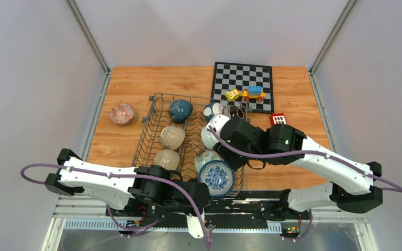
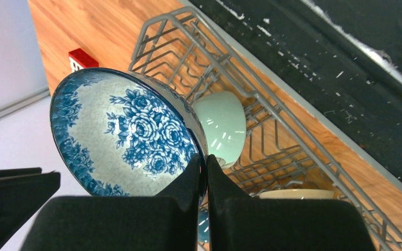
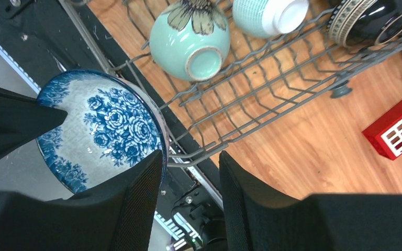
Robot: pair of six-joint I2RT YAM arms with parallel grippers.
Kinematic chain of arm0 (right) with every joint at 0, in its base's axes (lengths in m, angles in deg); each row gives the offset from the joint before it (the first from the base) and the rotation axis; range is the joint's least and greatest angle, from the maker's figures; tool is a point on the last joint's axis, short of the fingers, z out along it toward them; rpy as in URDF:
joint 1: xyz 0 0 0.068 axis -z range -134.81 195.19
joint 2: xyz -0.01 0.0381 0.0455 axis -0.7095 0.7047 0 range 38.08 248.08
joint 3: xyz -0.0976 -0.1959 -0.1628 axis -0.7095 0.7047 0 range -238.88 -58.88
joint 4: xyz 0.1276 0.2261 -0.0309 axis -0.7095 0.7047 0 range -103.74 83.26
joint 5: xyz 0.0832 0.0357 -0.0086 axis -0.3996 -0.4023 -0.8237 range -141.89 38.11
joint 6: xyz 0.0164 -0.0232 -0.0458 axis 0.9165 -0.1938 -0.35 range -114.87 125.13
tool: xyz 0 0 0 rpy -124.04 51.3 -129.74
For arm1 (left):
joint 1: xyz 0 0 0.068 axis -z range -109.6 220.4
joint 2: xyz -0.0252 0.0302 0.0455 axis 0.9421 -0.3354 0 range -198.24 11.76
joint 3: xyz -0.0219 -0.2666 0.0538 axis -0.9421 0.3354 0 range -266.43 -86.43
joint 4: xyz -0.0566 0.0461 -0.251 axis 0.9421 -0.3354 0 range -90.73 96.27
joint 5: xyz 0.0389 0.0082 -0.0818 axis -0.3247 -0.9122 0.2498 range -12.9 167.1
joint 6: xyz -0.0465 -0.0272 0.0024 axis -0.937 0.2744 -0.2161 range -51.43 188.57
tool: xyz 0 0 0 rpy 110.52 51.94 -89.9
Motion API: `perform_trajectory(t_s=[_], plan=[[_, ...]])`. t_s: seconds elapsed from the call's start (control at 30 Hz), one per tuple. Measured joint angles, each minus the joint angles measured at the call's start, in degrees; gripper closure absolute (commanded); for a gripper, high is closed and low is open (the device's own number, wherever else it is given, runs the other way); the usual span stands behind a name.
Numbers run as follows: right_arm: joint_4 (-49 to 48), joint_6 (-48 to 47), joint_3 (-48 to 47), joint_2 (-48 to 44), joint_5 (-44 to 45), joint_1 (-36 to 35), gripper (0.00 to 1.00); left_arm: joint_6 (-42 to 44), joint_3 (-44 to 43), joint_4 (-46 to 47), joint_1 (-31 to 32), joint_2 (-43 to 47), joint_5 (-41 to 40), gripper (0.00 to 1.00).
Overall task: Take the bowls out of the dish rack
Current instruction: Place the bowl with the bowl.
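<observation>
blue-and-white bowl (image 2: pixel 123 133): glazed ceramic, stiff, slick, chippable, i'd judge; left hand (image 2: pixel 204 162) pinches its rim, the sound place to hold; right hand (image 3: pixel 191 157) stands spread alongside, empty.

The top camera looks down from high up at the whole surface (image 1: pixel 136 83), while the two wrist cameras look from very close at the near end of the dish rack (image 1: pixel 145 128), and all three see the blue flower bowl (image 1: pixel 217 177).
</observation>
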Motion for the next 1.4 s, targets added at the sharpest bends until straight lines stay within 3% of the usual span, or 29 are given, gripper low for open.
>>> perform_trajectory(t_s=[0.27, 0.53, 0.67, 0.97, 1.13, 1.23, 1.3, 1.37, 1.4], plan=[[-0.72, 4.07, 4.02, 0.07, 0.31, -3.48, 0.56, -1.92, -0.11, -1.03, 0.22, 0.33, 4.0, 1.0], [-2.38, 6.47, 5.75, -0.2, -2.14, -3.74, 0.54, -3.54, -0.11, -1.88, 0.22, 0.33, 3.91, 1.0], [-3.48, 7.67, 7.74, -0.94, -3.45, -3.78, 0.58, -4.22, -0.11, -1.95, 0.22, 0.33, 3.8, 1.0], [-5.31, 9.27, 13.14, -1.09, -5.27, -3.78, 0.75, -4.28, -0.11, -1.95, 0.22, 0.33, 3.45, 1.0], [-6.29, 9.79, 13.25, -1.09, -5.27, -3.76, 0.99, -4.52, -0.11, -1.99, 0.26, 0.33, 3.48, 1.0], [-7.41, 11.02, 13.27, -1.09, -3.98, -3.76, 1.0, -5.22, -0.11, -1.46, 0.59, 0.33, 3.58, 1.0], [-7.45, 11.21, 13.27, -1.09, -3.61, -3.76, 1.0, -5.79, -0.11, -1.33, 0.61, 0.33, 3.39, 0.87], [-7.54, 11.72, 13.27, -1.09, -3.1, -3.76, 1.0, -6.29, -0.11, -1.16, 0.61, 0.33, 2.8, 0.49], [-7.61, 11.98, 13.27, -1.16, -2.89, -3.76, 1.0, -6.54, -0.09, -0.94, 0.63, 0.33, 1.99, 0.38]])
